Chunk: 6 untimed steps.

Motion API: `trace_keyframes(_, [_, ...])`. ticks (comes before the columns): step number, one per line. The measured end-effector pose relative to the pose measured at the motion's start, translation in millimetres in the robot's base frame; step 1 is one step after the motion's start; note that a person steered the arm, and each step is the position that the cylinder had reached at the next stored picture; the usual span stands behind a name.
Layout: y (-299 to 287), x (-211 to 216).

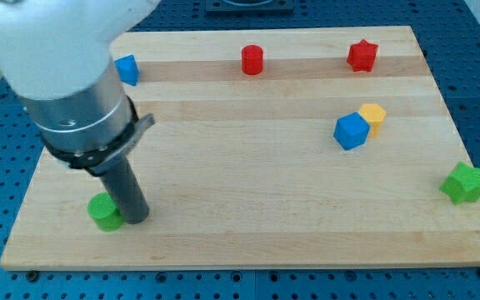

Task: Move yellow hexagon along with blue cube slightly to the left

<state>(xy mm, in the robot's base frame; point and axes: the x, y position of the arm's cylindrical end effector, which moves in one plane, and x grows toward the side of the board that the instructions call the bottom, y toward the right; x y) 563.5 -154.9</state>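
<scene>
Trouble is looming: my tip, no gripper, holding nothing, is touching the green cylinder, well apart from the touching yellow hexagon and blue cube; an off-centre push risks separating them.

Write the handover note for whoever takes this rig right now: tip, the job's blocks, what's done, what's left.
My tip is at the board's lower left, against the green cylinder, far from the job's blocks.
The blue cube and yellow hexagon sit touching at the view's right, yellow up-right of blue.
Done: nothing visible yet.
Left: bring the tip to the pair's right side and push both slightly left.
</scene>
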Motion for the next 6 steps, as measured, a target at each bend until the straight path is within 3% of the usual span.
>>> trace_keyframes(3, [-43.3, 5.5])
trace_keyframes(4, [4.6, -9.8])
trace_keyframes(6, [32.6, -27.1])
